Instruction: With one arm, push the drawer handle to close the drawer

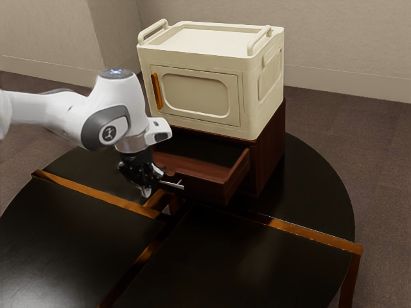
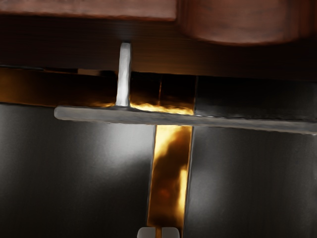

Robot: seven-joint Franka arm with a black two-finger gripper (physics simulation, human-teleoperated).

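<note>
My gripper (image 1: 146,190) is beside the drawer's front, close to the exterior view's left end of the handle (image 1: 173,185). Its two fingertips (image 2: 158,232) stand together in the wrist view, shut with no object between them. The reddish-brown drawer (image 1: 219,187) is pulled out of its wooden cabinet (image 1: 270,147). In the wrist view the grey handle bar (image 2: 99,114) runs across, joined by a post to the drawer front (image 2: 237,59). I cannot tell whether the gripper touches the handle.
A cream box (image 1: 199,122) with an orange-handled door sits on top of the cabinet. Underneath is a round black table (image 1: 257,263) with orange-brown strips crossing it. One strip (image 2: 168,198) passes below the handle in the wrist view.
</note>
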